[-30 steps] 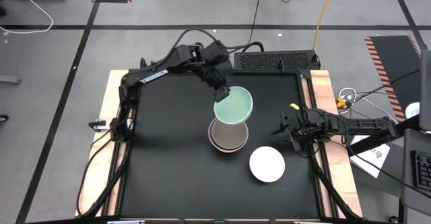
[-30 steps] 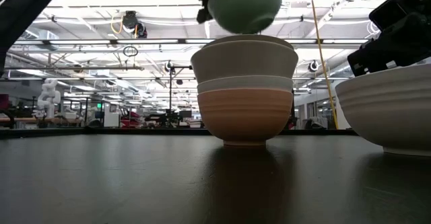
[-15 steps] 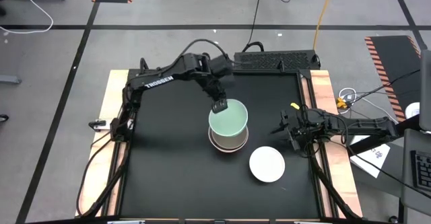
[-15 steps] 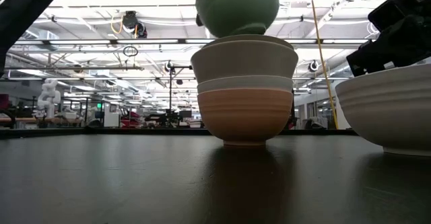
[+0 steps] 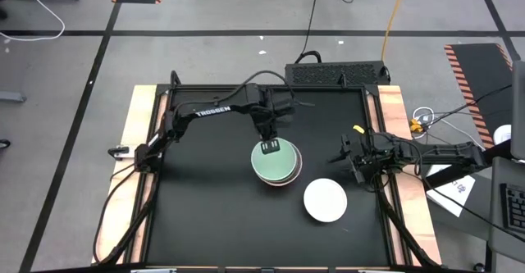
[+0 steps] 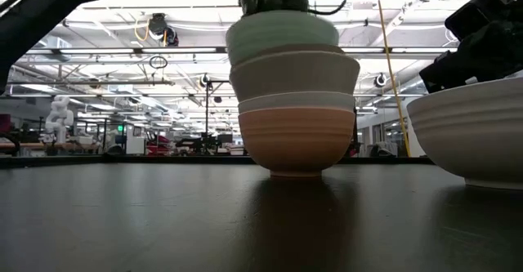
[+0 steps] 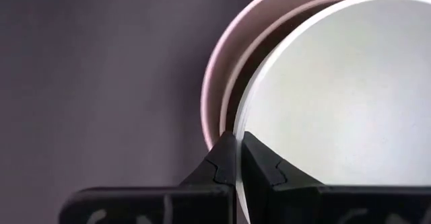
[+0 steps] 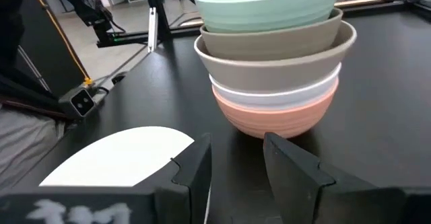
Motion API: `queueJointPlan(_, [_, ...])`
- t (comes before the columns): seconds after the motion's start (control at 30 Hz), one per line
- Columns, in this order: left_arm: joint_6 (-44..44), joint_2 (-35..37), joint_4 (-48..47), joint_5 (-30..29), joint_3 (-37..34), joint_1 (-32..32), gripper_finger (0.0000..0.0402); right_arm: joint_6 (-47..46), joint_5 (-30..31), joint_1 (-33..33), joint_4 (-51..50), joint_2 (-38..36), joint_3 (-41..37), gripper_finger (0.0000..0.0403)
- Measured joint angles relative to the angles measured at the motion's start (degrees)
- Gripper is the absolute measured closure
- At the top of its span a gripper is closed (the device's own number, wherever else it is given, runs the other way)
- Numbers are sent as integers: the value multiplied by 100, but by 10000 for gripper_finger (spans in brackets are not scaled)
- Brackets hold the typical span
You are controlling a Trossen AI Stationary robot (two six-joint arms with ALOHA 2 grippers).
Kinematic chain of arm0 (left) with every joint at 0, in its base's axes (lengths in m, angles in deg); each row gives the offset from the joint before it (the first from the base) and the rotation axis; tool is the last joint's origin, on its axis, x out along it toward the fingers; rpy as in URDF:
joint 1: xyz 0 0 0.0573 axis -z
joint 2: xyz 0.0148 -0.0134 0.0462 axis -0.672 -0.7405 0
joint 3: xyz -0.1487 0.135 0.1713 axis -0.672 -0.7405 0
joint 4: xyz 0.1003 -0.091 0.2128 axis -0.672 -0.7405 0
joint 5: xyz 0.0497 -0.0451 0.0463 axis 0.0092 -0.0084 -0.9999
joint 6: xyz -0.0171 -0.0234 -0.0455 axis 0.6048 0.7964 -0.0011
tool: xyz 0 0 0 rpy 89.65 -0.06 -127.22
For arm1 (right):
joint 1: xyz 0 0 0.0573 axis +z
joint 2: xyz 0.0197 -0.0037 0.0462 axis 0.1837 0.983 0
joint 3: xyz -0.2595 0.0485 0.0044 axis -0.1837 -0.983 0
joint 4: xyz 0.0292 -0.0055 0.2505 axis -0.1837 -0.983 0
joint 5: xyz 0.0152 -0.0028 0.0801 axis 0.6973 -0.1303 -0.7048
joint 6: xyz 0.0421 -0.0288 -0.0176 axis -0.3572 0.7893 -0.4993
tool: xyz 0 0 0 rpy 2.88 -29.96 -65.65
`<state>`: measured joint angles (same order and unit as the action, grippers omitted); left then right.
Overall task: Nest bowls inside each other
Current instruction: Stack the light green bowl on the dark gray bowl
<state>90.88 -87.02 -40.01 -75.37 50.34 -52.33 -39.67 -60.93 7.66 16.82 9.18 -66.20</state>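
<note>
Your left gripper [image 5: 269,147] stands over the middle of the table [image 5: 205,216]; its fingers [image 7: 229,163] are pressed together on the rim of the mint green bowl [image 5: 274,162], pinching the wall at the side nearer the far edge; that bowl sits topmost in the stack [image 6: 294,100], lying a little askew rather than level.

Beneath it you have the light beige-grey bowl [image 8: 276,66]; under that a white bowl [image 8: 273,93], of which only a rim band shows; at the bottom the salmon-orange bowl [image 6: 296,141], resting on the table surface; whether a further bowl lies inside the stack cannot be told.

A second white bowl [image 5: 325,200] stands alone, apart from the stack, nearer the table's front edge and toward its right edge.

Your right gripper [image 5: 346,153] waits by the right edge, level with the stack and clear of it; its fingers [image 8: 192,170] stand partly apart and hold nothing; the lone white bowl lies just beside them.
</note>
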Motion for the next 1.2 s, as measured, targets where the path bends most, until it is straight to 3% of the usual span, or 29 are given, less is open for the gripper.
queueJointPlan(0.13, [-30, -28, 44, -231, 0, 78, 397, -2, 61, 2, 0, 38, 0, 277])
queueJointPlan(0.53, [-124, -45, 549, -200, 0, 168, 397, 11, 62, 2, 0, 55, 0, 277])
queueJointPlan(0.87, [-190, -375, 484, 173, -6, 132, 397, 0, 66, 2, -2, 93, 0, 277])
queueJointPlan(1.2, [-121, -451, 294, -46, 2, 196, 397, -2, 64, 2, -2, 189, 0, 277])
